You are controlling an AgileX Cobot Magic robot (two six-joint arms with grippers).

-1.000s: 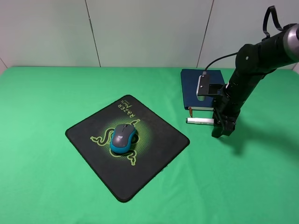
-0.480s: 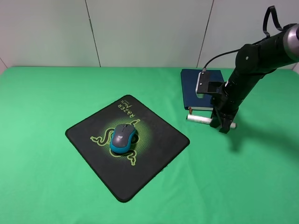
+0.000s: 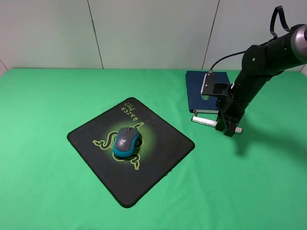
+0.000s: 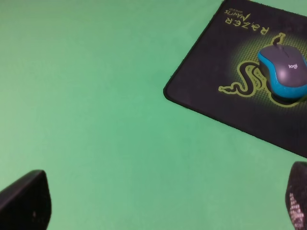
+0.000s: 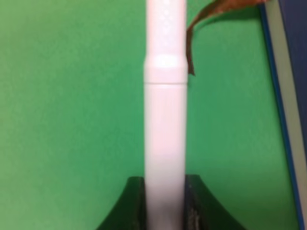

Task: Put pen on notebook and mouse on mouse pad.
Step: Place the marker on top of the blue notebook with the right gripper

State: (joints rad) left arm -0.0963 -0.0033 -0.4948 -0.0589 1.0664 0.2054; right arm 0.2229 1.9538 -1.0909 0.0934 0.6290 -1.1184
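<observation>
The white pen [image 3: 203, 120] lies level just in front of the notebook [image 3: 201, 88], low over the green cloth, with my right gripper [image 3: 229, 127] shut on it. The right wrist view shows the pen [image 5: 165, 110] running straight out from between the dark fingers [image 5: 133, 206], beside the notebook's page edge [image 5: 280, 96] and brown ribbon [image 5: 211, 17]. The grey and teal mouse [image 3: 127, 141] rests at the centre of the black mouse pad [image 3: 91, 134]. My left gripper [image 4: 160, 203] is open, away from the mouse [image 4: 287, 72], and does not show in the high view.
A green cloth [image 3: 48, 105] covers the whole table, with a white panelled wall behind it. The right arm reaches in from the upper right, over the notebook's right side. The mouse pad [image 4: 216, 57] lies turned at an angle.
My right gripper has closed on the pen, still low at the cloth. The pen's far end now sticks out past the gripper. Mouse and pad have not moved.
</observation>
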